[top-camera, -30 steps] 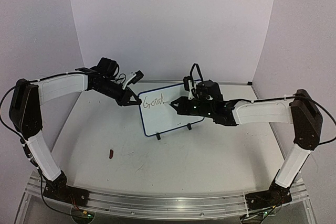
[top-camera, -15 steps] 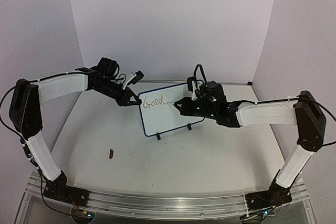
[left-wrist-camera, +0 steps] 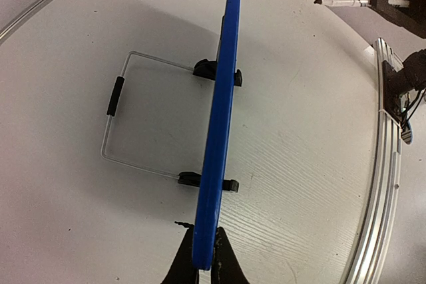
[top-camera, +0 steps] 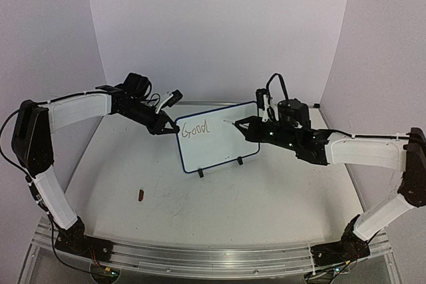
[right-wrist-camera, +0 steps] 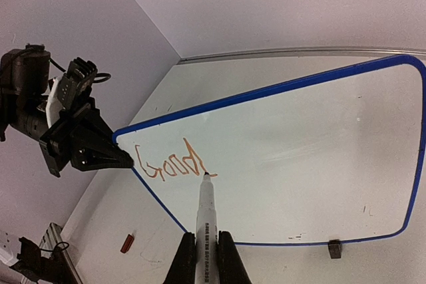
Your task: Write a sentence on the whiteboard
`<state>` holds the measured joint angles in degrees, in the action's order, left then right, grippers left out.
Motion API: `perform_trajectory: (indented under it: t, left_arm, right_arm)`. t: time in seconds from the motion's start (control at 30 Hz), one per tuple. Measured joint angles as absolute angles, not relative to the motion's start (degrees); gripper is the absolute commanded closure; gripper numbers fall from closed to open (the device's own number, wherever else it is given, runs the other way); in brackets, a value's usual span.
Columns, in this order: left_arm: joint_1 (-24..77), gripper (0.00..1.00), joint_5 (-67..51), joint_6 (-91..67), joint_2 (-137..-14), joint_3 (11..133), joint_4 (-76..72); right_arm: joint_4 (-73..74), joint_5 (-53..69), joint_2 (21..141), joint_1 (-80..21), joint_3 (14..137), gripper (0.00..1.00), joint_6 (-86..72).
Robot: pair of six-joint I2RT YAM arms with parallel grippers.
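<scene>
The left tool point(left-wrist-camera: 200, 265) is clamped shut on the left edge of the whiteboard point(top-camera: 219, 143), which stands upright on its two feet on the table point(top-camera: 266, 194). The right tool point(right-wrist-camera: 204, 257) is closed around a marker point(right-wrist-camera: 205, 211). The marker's tip is held off the board face, near the sentence point(right-wrist-camera: 170, 162), which reads just "Good".
</scene>
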<state>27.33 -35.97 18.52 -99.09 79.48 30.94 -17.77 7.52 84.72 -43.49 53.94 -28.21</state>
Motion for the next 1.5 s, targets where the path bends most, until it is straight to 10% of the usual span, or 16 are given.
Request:
perform_trajectory:
  t: [0.47, 1.5]
  left_arm:
    - [27.3, 1.00, -35.9, 18.6, -99.1, 79.5, 31.0]
    - [27.4, 1.00, -35.8, 19.1, -99.1, 79.5, 31.0]
  right_arm:
    - [-17.9, 24.9, 82.3, -34.3, 50.2, 1.00, -26.9]
    - [-19.7, 22.9, 96.1, -36.7, 59.9, 1.00, -25.7]
